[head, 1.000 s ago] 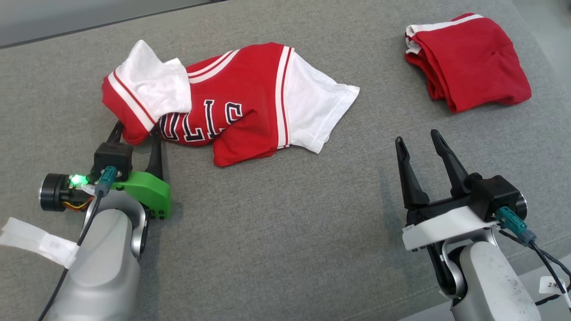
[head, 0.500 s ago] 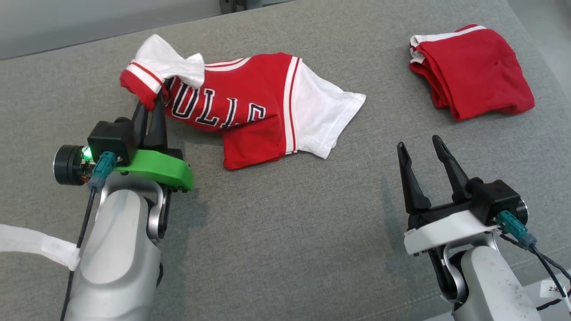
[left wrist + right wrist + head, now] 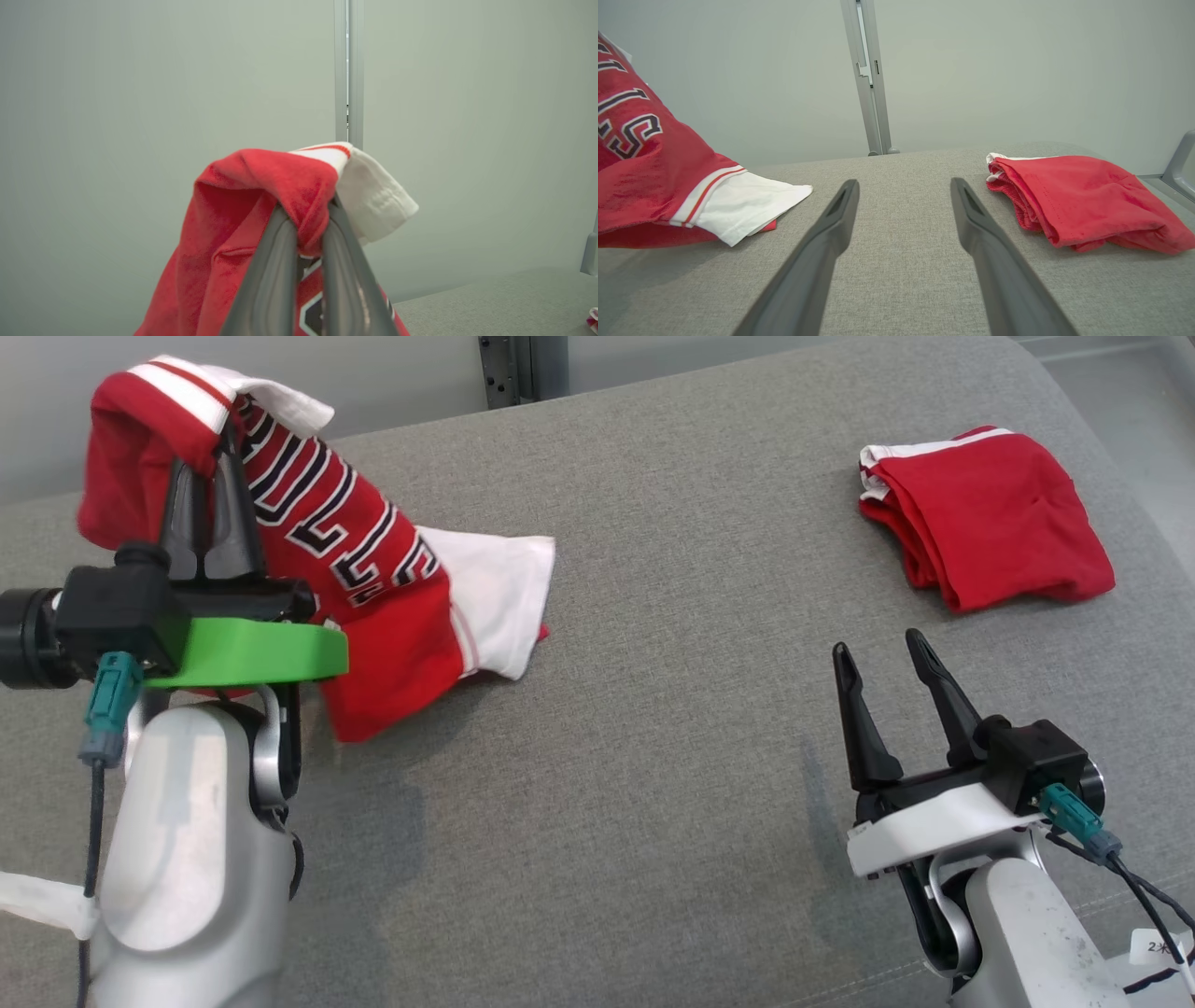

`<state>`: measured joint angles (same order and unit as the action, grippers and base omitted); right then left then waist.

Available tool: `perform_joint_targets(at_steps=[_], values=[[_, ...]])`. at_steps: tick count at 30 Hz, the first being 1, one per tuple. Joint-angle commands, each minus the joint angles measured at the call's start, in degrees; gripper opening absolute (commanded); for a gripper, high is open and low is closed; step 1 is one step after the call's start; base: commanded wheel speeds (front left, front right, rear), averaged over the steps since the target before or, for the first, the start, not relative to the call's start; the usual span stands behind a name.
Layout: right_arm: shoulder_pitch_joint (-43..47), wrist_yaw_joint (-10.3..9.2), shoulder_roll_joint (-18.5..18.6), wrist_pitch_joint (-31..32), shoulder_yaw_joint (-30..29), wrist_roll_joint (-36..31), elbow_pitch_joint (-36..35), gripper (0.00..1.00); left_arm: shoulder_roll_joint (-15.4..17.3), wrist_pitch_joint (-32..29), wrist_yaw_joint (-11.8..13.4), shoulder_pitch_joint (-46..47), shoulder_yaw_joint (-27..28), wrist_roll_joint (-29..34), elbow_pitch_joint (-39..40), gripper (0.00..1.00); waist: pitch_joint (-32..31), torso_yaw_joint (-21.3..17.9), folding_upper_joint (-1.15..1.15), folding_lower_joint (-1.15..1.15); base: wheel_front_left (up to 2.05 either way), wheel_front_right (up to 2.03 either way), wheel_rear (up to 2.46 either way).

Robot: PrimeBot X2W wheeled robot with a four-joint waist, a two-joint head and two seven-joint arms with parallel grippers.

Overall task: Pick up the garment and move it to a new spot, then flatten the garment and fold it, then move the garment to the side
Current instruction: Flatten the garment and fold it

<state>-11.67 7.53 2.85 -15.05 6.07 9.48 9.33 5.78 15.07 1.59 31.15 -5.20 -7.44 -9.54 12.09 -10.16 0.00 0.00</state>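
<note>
Left tool [image 3: 203, 448] is clamping the red jersey [image 3: 373, 569], apparently lifting it; right tool [image 3: 878, 644] is idling open. Next: carrying it somewhere new.

I read the jersey [image 3: 392, 616] as soft matt knit cloth; grey cover [image 3: 672, 728] coarse woven fabric; left gripper [image 3: 203, 453] fingers [image 3: 233, 537] matt dark plastic; green bracket [image 3: 252, 653] smooth plastic.

Even, bright, diffuse light; soft faint shadows, no glare, sharp focus, slight wide-angle stretch.
</note>
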Motion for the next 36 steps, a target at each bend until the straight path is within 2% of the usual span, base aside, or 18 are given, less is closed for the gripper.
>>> perform_joint_targets(at_steps=[1, 6, 16, 23, 30, 31, 32, 33, 36], values=[[0.8, -0.08, 0.1, -0.2, -0.2, -0.2, 0.0, 1.00, -0.1, 0.1, -0.5, -1.5, -0.8, 0.4, 0.1, 0.00, -0.1, -0.1, 0.00, 0.00, 0.00, 0.00, 0.00], [0.2, -0.08, 0.1, -0.2, 0.2, 0.1, 0.2, 1.00, -0.9, -0.3, -2.5, -2.4, -5.3, 1.0, -3.0, 0.00, 0.2, -0.9, 0.00, 0.00, 0.00, 0.00, 0.00], [-0.7, -0.08, 0.1, -0.2, -0.1, 1.1, 0.0, 1.00, -2.8, -1.2, -5.6, -4.3, -19.4, -2.7, -17.2, 0.00, 2.5, -5.6, 0.00, 0.00, 0.00, 0.00, 0.00], [-0.4, -0.08, 0.1, -0.2, -0.9, 1.6, -0.2, 1.00, -2.7, -1.1, -5.1, -5.2, -32.9, -8.6, -21.3, 0.00, 3.1, -7.0, 0.00, 0.00, 0.00, 0.00, 0.00], [-0.6, -0.08, 0.1, -0.2, -1.1, 1.1, -0.3, 1.00, -2.7, -2.3, -5.6, -6.1, -41.1, -12.2, -25.1, 0.00, 2.8, -4.8, 0.00, 0.00, 0.00, 0.00, 0.00], [-0.7, -0.08, 0.1, -0.2, -0.8, 1.0, -0.3, 1.00, -2.8, -2.5, -5.6, -5.9, -41.8, -12.7, -25.6, 0.28, 2.7, -4.4, 0.00, 0.00, 0.00, 0.00, 0.00], [-0.8, -0.08, 0.1, -0.2, -0.6, 0.9, -0.3, 1.00, -2.8, -2.4, -5.7, -5.7, -42.5, -13.0, -25.9, 0.89, 2.5, -3.8, 0.00, 0.00, 0.00, 0.00, 0.00], [-0.9, -0.08, 0.1, -0.2, -0.4, 0.8, -0.3, 1.00, -2.8, -2.2, -5.5, -5.6, -42.9, -13.6, -26.2, 1.00, 2.4, -3.3, 0.00, 0.00, 0.00, 0.00, 0.00], [-1.2, -0.08, 0.1, -0.2, -0.3, 0.2, -0.2, 1.00, -2.8, -1.3, -4.9, -4.9, -43.3, -15.2, -25.8, 1.00, 1.9, -1.6, 0.00, 0.00, 0.00, 0.00, 0.00]])
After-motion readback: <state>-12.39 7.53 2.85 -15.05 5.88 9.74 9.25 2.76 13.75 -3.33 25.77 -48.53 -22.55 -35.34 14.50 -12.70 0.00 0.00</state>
